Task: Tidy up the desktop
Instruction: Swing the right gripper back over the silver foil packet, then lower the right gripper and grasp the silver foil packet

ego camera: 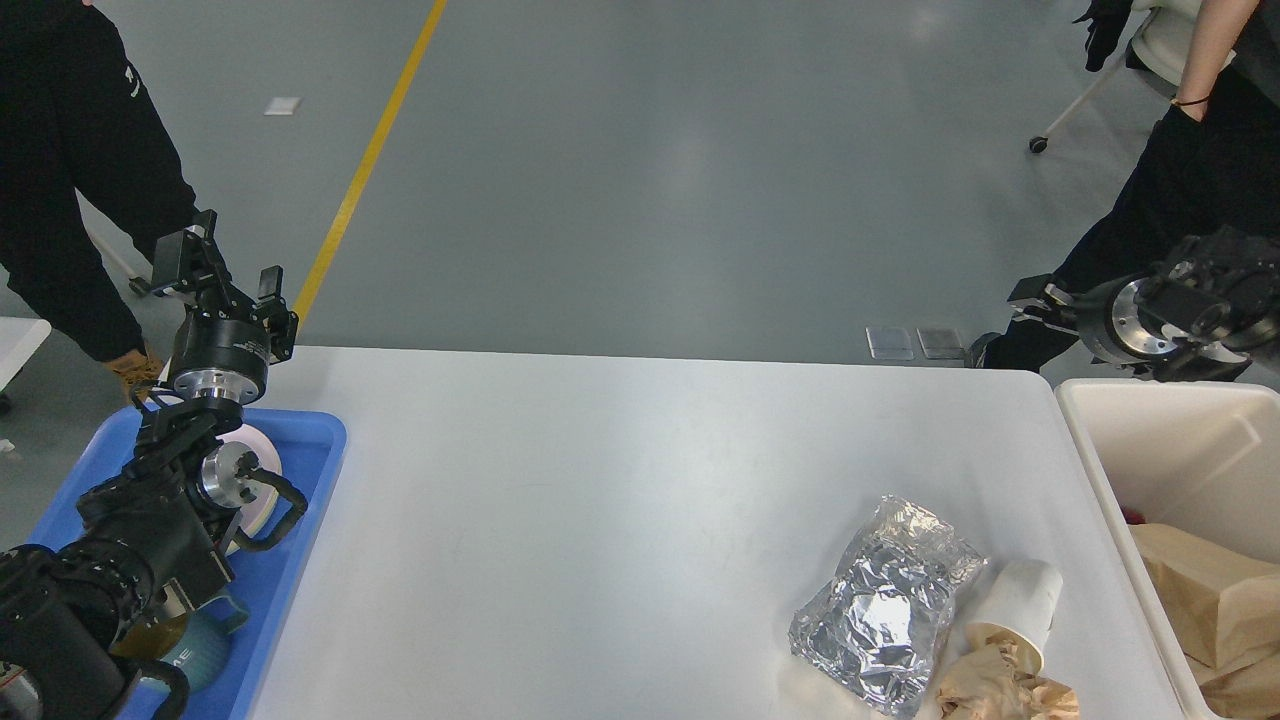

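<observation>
Now the right gripper [1030, 303] hangs above the far right corner of the desktop [600, 500], beside the cream bin [1165, 420]; it points left and shows dark and side-on, so whether its fingers are parted I cannot tell, and nothing shows in its grip. Down and toward the viewer from it, at the near right of the desktop, lie a crumpled foil bag [885, 620], a tipped paper cup [1015, 605] touching it, and crumpled brown paper [1000, 685] at the cup's mouth. The foil bag's long axis runs diagonally, from near-left to far-right. The left gripper [225, 275] stands upright over the blue tray [310, 440], fingers spread and holding nothing, well apart from this litter. The right arm is clearly nearer, so I judge the next pick falls to it.
</observation>
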